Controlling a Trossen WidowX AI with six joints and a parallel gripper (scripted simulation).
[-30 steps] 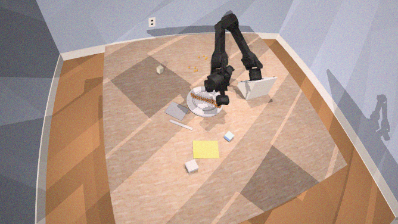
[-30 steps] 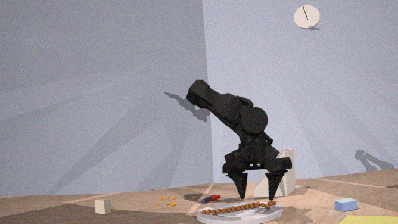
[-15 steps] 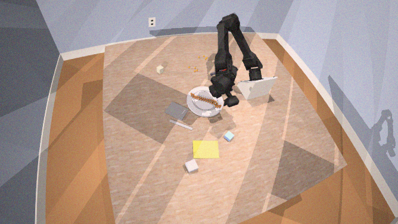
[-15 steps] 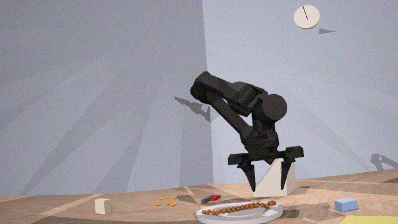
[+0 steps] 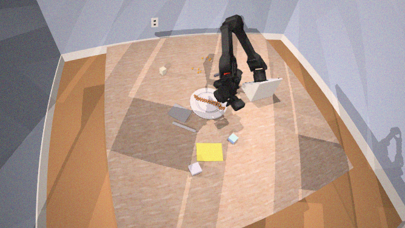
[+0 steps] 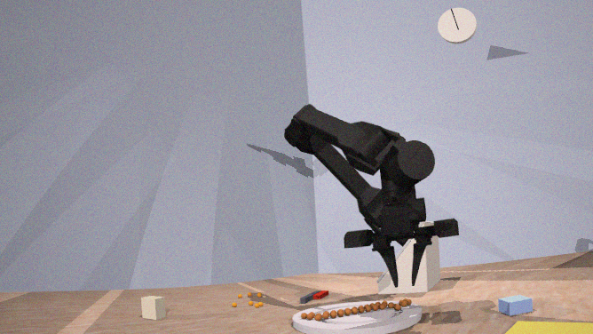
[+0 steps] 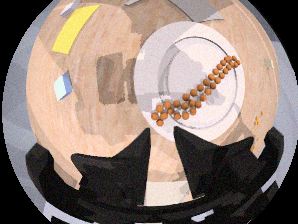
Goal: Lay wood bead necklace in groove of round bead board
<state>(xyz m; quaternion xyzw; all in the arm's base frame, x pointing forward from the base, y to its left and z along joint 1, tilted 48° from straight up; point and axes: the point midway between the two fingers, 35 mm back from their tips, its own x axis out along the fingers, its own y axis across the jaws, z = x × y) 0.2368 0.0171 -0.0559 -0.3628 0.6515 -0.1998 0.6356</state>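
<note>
The wood bead necklace lies in a nearly straight line across the top of the round white bead board. Its right end reaches the board's rim. My gripper hangs above that right end, clear of the beads, fingers pointing down. The fingers stand close together with only a narrow gap and nothing between them.
A white wedge-shaped stand sits just behind the board by the arm's base. A grey sheet, a grey bar, a blue block, a yellow square, a cream cube and loose orange beads lie around.
</note>
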